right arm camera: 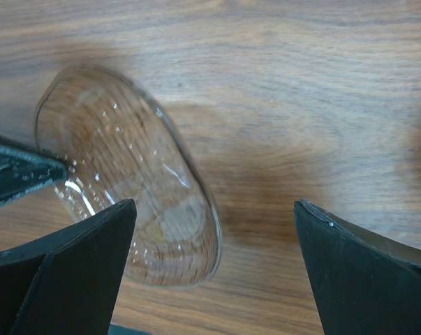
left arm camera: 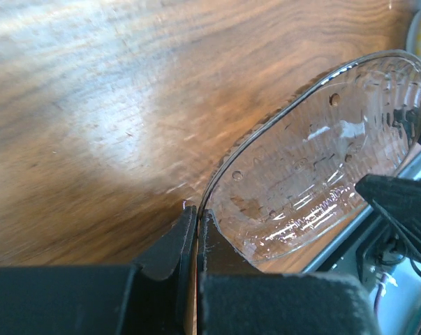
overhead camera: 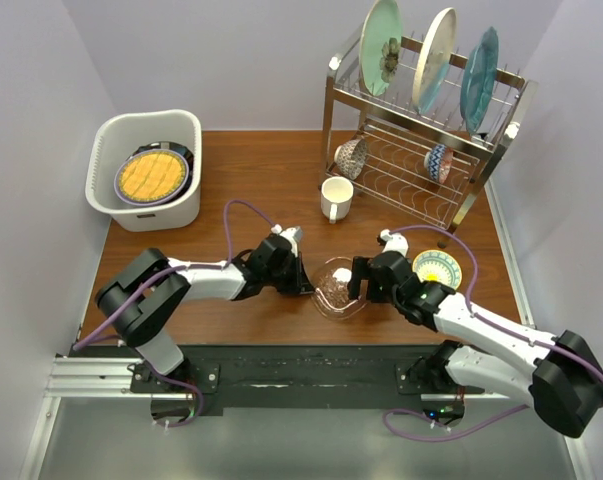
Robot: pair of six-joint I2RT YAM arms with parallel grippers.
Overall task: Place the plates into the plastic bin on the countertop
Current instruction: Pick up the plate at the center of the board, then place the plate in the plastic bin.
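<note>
1 mug (overhead camera: 336, 197) between bin (overhead camera: 161, 215) and rack (overhead camera: 406, 165)

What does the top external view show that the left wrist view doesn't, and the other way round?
Only the top external view shows the white bin with an orange plate on top inside it, the dish rack holding three upright plates, and a white mug.
Only the left wrist view shows, close up, the left pincer with its jaws shut on the rim of the clear dish.
Both show that dish, that pincer and the countertop.
</note>
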